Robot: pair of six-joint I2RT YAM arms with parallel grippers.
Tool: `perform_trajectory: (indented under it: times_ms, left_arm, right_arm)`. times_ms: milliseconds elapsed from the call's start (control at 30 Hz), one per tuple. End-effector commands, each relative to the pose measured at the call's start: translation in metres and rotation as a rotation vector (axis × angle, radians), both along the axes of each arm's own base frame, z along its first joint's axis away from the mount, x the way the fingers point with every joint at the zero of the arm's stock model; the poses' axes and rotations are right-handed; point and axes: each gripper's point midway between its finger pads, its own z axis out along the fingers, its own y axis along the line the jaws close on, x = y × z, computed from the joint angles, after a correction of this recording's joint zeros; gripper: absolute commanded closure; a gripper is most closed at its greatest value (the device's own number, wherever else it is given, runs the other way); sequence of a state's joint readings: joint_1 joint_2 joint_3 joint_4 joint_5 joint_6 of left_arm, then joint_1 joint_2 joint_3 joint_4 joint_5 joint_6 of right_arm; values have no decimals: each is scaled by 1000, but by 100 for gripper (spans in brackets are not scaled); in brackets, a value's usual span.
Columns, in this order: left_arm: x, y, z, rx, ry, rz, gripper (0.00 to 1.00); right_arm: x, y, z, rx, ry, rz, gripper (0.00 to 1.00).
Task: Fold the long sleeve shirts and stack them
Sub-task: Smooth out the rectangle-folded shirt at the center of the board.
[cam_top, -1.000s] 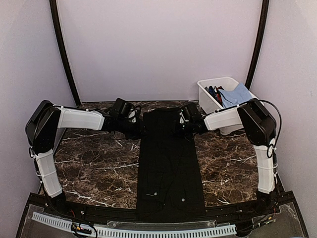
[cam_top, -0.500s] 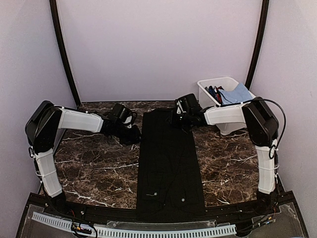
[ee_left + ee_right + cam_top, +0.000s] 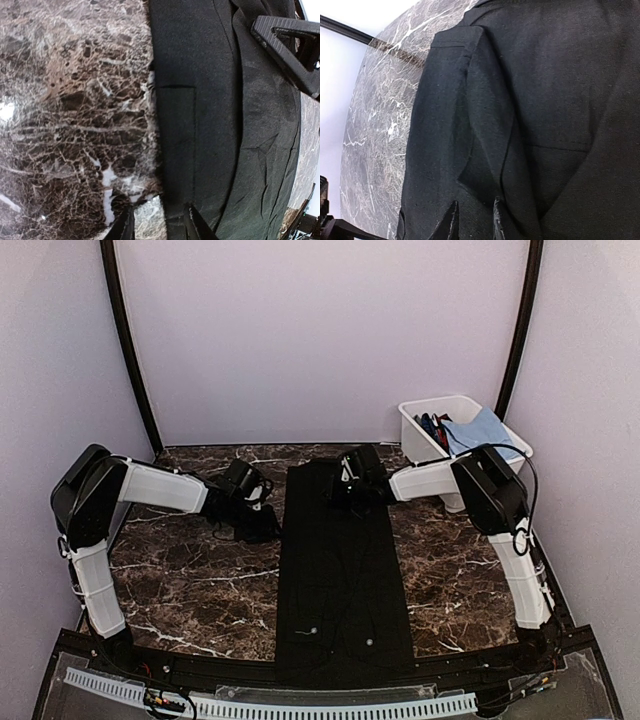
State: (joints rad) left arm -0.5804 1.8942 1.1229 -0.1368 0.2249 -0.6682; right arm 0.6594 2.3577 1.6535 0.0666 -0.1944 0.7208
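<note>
A black long sleeve shirt lies as a long narrow strip down the middle of the marble table, with tiny white buttons near its front end. My left gripper is low at the shirt's left edge near the far end. In the left wrist view its jaws stand open, one fingertip over marble and the other over the shirt's edge. My right gripper is over the shirt's far part. Its jaws are a narrow gap apart on the folded black cloth.
A white bin holding a blue cloth and other garments stands at the back right. Bare marble flanks the shirt on both sides. A black strut of the right arm shows in the left wrist view.
The right gripper moved left from the shirt's right edge onto its middle. The left gripper moved down at the shirt's left edge, slightly left and slightly nearer.
</note>
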Motion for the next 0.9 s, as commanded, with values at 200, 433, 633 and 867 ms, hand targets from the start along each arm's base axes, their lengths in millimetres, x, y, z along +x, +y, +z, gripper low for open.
perform_trajectory:
  times_ms: [200,433,633,867]
  left_arm:
    - [-10,8,9,0,-5,6,67]
    - [-14,16,28,-4,-44,27,68]
    - [-24,23,44,-21,-67,34,68]
    - [-39,30,59,-51,-83,35,68]
  right_arm:
    - [-3,10,40,-7,-31,63,77]
    - [-25,8,102,-139,-161,112,71]
    - [-71,-1,89,-316,-152,121,62]
    - [-103,-14,64,-477,-116,88,48]
